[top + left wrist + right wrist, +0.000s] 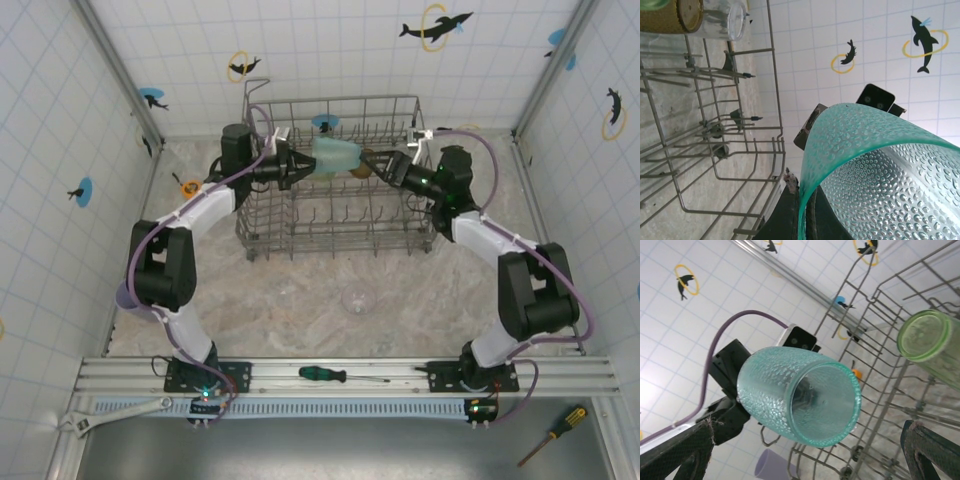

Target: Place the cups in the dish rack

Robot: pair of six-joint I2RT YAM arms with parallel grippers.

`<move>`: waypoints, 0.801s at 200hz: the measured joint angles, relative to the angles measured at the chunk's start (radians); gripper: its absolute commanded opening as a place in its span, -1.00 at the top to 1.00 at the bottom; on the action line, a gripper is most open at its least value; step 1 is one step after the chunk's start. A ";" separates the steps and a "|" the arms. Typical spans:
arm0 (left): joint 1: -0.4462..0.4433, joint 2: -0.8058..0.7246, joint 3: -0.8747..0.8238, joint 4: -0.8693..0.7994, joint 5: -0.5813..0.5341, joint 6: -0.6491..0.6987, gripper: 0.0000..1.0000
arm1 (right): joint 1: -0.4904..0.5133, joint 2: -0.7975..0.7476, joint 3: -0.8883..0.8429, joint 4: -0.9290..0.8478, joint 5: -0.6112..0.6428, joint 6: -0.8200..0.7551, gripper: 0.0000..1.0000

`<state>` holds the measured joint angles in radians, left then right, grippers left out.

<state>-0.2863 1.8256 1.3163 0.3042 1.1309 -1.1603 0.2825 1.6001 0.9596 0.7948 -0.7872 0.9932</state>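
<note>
Teal cup [880,170] with a pebbled wall sits right up against the left wrist camera, its rim pinched by the left end effector [801,200], whose dark fingers [785,220] are clamped shut on the wall of the cup.

From above, the same cup [335,157] lies on its side in the air over the back half of the dish rack [340,243], held out from the left. Its closed base faces the right end effector [378,163]. In the right wrist view the base of the cup [800,395] points almost straight at the lens. The right end effector's two fingers [680,455] stand spread wide at the lower corners, well apart from the cup and gripping nothing.

A pale green cup [927,340] lies tilted inside the rack at the right of that view. The left wrist view shows an amber cup [677,15] and a clear cup [725,20] side by side at the far end of the rack wires [715,140].

On the marbled worktop [280,290], a clear cup [357,300] stands in front of the rack, between the two arms. A lilac cup [125,295] is partly hidden behind the left arm's elbow.

A green-handled screwdriver [335,375] lies on the rail between the arm bases. A wrench [110,412] lies at the lower left, and a yellow-handled screwdriver [550,435] at the lower right.
</note>
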 measured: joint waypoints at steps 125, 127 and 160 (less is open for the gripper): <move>0.020 0.055 0.027 0.116 0.010 -0.114 1.00 | 0.028 0.225 0.214 0.172 -0.074 0.206 -0.68; 0.020 0.056 0.027 0.118 0.010 -0.115 1.00 | 0.028 0.228 0.217 0.173 -0.074 0.209 -0.68; 0.027 0.067 0.035 0.148 0.003 -0.140 1.00 | 0.031 0.261 0.262 0.173 -0.068 0.226 -0.66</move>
<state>-0.2596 1.8927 1.3510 0.4526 1.1336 -1.3003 0.3138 1.8614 1.2217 0.9680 -0.8547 1.2194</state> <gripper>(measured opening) 0.058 0.835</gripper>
